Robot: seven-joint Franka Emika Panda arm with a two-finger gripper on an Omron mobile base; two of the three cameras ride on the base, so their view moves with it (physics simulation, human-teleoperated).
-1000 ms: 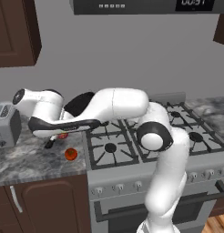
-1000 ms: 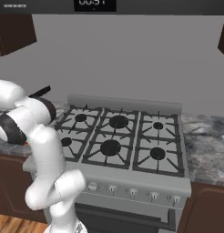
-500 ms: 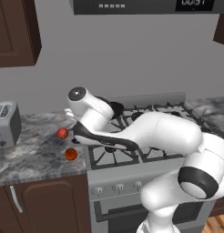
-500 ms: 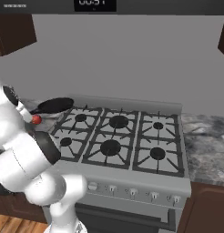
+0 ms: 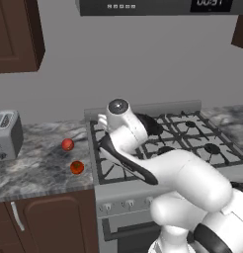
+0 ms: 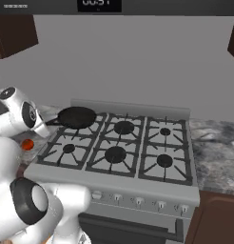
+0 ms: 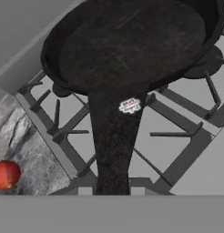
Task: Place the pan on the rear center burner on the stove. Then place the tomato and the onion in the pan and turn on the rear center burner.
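The pan (image 6: 77, 117), clamped by its handle in the gripper (image 7: 113, 191), had been swung from the counter to over the stove's (image 6: 138, 183) rear-left corner; the rear center burner (image 6: 123, 127) remained ahead.

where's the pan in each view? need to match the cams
Left base view: pan at center, mostly hidden behind the arm, over the stove's rear left.
Right base view: pan left of center, above the rear left burner.
Hand view: pan across the top, handle running down to the bottom.
Shared landmark: the stove grates.
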